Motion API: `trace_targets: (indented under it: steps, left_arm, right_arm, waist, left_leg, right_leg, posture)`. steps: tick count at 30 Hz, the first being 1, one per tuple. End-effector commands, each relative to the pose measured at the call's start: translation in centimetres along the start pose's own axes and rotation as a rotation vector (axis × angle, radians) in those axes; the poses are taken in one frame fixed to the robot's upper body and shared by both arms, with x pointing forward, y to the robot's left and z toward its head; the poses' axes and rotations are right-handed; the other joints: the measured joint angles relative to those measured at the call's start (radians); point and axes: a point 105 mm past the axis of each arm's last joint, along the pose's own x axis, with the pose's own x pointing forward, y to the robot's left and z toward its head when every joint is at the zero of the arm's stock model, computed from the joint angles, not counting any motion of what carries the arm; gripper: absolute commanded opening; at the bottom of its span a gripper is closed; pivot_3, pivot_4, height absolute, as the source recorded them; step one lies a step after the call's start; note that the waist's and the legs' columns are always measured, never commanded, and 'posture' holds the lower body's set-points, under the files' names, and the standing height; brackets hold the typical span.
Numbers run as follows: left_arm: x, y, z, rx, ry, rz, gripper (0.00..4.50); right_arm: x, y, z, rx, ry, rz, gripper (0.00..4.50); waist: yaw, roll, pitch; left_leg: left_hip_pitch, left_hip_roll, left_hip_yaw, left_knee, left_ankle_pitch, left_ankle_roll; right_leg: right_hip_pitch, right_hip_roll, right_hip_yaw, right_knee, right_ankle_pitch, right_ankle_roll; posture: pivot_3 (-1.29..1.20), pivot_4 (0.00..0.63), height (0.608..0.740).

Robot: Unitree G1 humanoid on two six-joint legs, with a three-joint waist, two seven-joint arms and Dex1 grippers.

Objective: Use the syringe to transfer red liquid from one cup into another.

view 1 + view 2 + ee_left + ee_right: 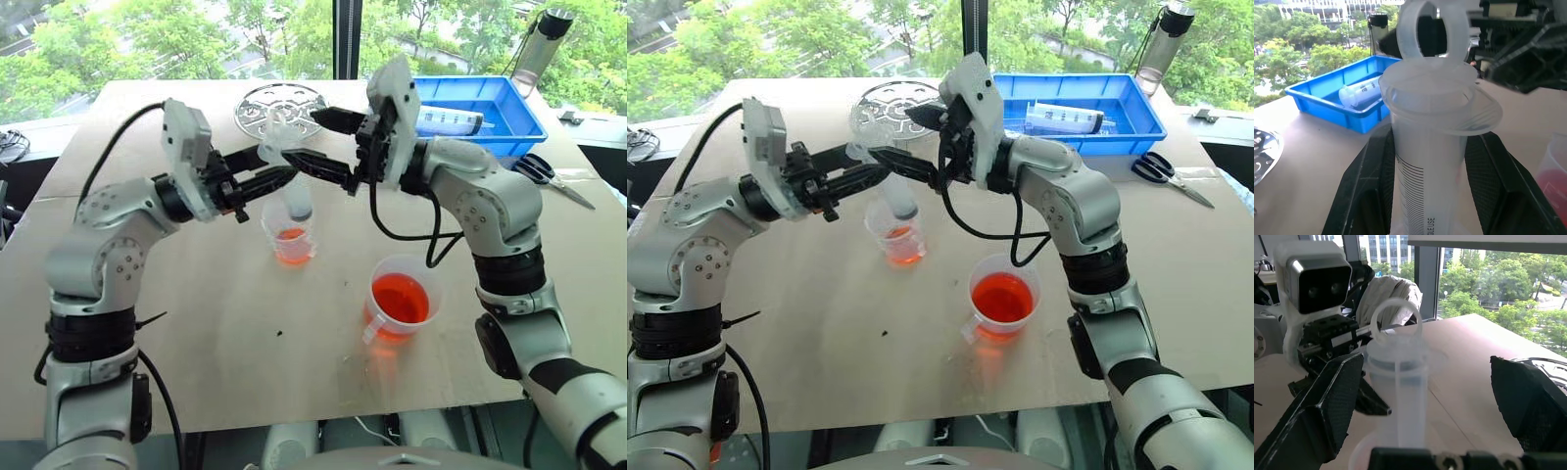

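While left hand (263, 183) grips syringe (290, 176), right hand (328, 144) gapes.

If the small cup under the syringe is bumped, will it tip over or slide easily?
Probably it slides easily: the small cup looks like thin clear plastic holding little red liquid, so likely light. Being narrow, a push near its rim may tip it. The syringe over it might catch that rim.
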Motion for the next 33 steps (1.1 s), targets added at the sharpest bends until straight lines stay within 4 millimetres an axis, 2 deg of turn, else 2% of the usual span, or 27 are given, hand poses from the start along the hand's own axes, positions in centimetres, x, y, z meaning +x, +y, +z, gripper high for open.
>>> trace_targets:
  steps: [1,6,9,11,15,19,21,24,26,30,33]
  left_arm:
    - [-1.3,1.0,2.4,-0.036,-0.058,0.033,1.66]
    - [-3.8,4.6,4.4,-0.349,-0.167,0.167,1.66]
    - [-6.3,7.4,4.4,-0.443,-0.125,0.328,1.66]
    - [-7.4,8.0,3.6,-0.52,-0.018,0.379,1.66]
    - [-9.8,7.6,2.8,-0.723,0.125,0.361,1.66]
    - [-12.0,6.9,-0.2,-0.799,0.367,0.392,1.66]
    - [-13.0,6.6,-2.6,-0.77,0.529,0.402,1.66]
    - [-13.6,6.6,-6.6,-0.697,0.738,0.39,1.66]
    - [-13.1,6.4,-8.0,-0.668,0.797,0.352,1.66]
    - [-11.1,6.3,-10.1,-0.7,0.805,0.324,1.66]
    - [-10.6,6.8,-11.3,-0.72,0.825,0.372,1.66]
  right_arm:
    - [-1.7,1.2,2.5,-0.072,-0.113,0.049,4.45]
    - [-5.3,2.4,2.8,-0.137,-0.131,0.059,4.45]
    - [-8.8,3.3,2.4,-0.219,-0.07,0.024,4.45]
    - [-10.5,3.9,2.3,-0.24,-0.031,0.006,4.45]
    - [-13.5,5.4,1.6,-0.238,0.058,-0.03,4.45]
    - [-15.6,6.9,0.5,-0.253,0.153,-0.063,4.45]
    - [-16.4,8.0,-0.1,-0.253,0.168,-0.05,4.45]
    - [-17.3,9.4,-1.0,-0.257,0.191,-0.057,4.45]
    - [-17.7,9.9,-1.4,-0.26,0.208,-0.073,4.45]
    - [-18.4,11.1,-2.1,-0.247,0.24,-0.099,4.45]
    - [-18.8,11.7,-2.9,-0.232,0.28,-0.122,4.45]
  waist:
    - [-0.001,0.0,0.0]
    - [0.001,0.0,0.0]
    - [0.001,-0.001,0.0]
    - [0.0,-0.001,0.0]
    - [0.0,-0.001,0.0]
    - [0.001,-0.002,0.0]
    - [0.006,-0.002,0.0]
    - [0.019,-0.002,0.0]
    - [0.029,-0.003,0.0]
    - [0.034,-0.007,-0.001]
    - [0.032,-0.008,-0.002]
  left_leg:
    - [0.0,0.0,0.0,0.0,0.0,0.0]
    - [0.0,0.0,-0.001,0.0,0.0,0.0]
    - [0.0,0.0,-0.006,0.0,0.0,0.0]
    - [0.0,-0.001,-0.006,0.0,0.0,0.0]
    - [0.0,-0.001,-0.006,-0.001,0.0,0.0]
    - [0.001,0.0,-0.001,-0.001,0.0,0.0]
    - [0.002,0.0,0.001,-0.001,0.0,0.0]
    - [0.002,0.0,0.0,0.0,0.0,0.0]
    - [0.002,0.0,0.001,0.001,0.0,0.0]
    - [0.001,0.0,0.0,0.003,0.0,0.0]
    - [0.001,0.0,0.0,0.003,0.0,0.001]
  right_leg:
    - [0.0,0.0,0.0,0.0,0.0,0.0]
    - [0.0,0.0,0.0,0.001,0.0,0.0]
    - [0.0,0.0,0.0,0.0,0.0,0.0]
    - [0.0,-0.001,0.0,-0.001,0.0,0.0]
    - [0.0,0.0,-0.001,0.0,0.0,0.0]
    - [0.0,0.0,-0.001,-0.001,0.0,0.0]
    - [0.001,0.0,0.0,-0.004,-0.001,0.0]
    - [0.001,0.0,0.0,-0.003,-0.001,0.0]
    - [0.001,0.0,0.0,-0.002,-0.001,0.0]
    - [0.001,0.0,0.0,-0.001,0.0,0.0]
    - [0.001,0.0,0.001,-0.002,0.0,0.0]
  posture:
    - [0.0,0.15,0.74]
    - [0.0,0.15,0.74]
    - [0.0,0.15,0.74]
    - [0.0,0.15,0.74]
    - [0.0,0.15,0.74]
    - [0.0,0.15,0.74]
    - [0.0,0.15,0.74]
    - [0.0,0.15,0.74]
    - [0.0,0.15,0.74]
    - [0.0,0.15,0.74]
    - [0.0,0.15,0.74]
